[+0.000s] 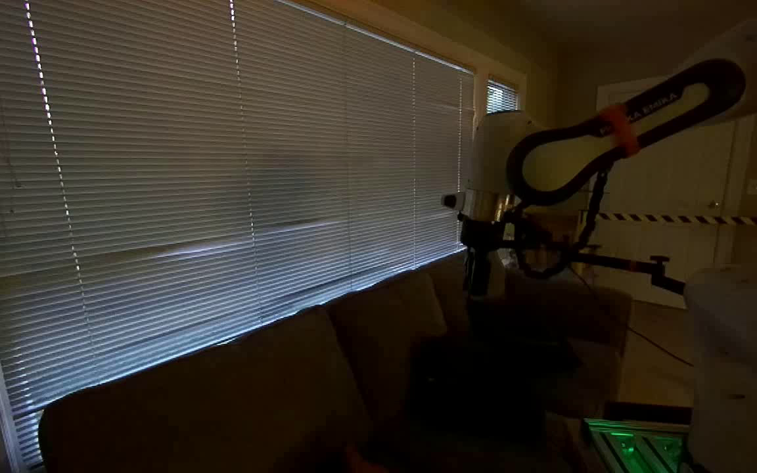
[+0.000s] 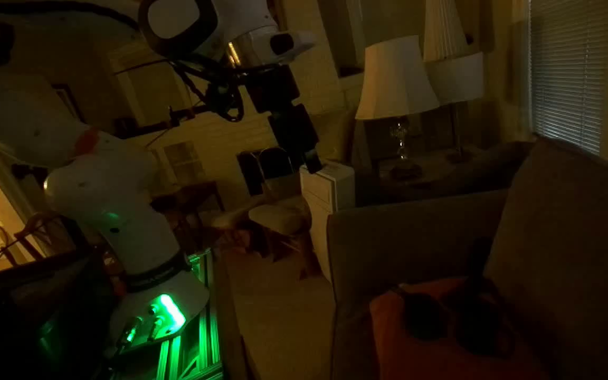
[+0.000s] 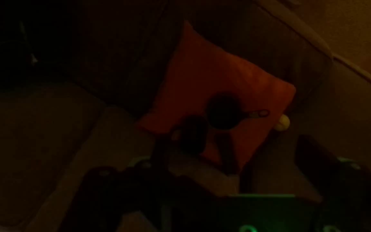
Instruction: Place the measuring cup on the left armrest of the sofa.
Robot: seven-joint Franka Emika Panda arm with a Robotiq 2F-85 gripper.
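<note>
"One gripper (image 3: 233,141) is shown in the wrist view; how is it set?"

"Its jaws are spread wide, and it is held over the sofa (image 1: 221,401)."

"Where is the measuring cup (image 3: 224,111) found?"

"It is seen dimly on the orange cushion (image 3: 201,74), near the left armrest (image 2: 415,232); a second dark vessel (image 3: 193,135) is set just beside it."

Dim throughout, the wrist view darkest; bluish light leaks through the blinds (image 1: 221,197), green glows on the base (image 2: 162,312).

A black loop (image 1: 658,106) on the arm (image 1: 493,148) reads "KA EMIKA".
</note>
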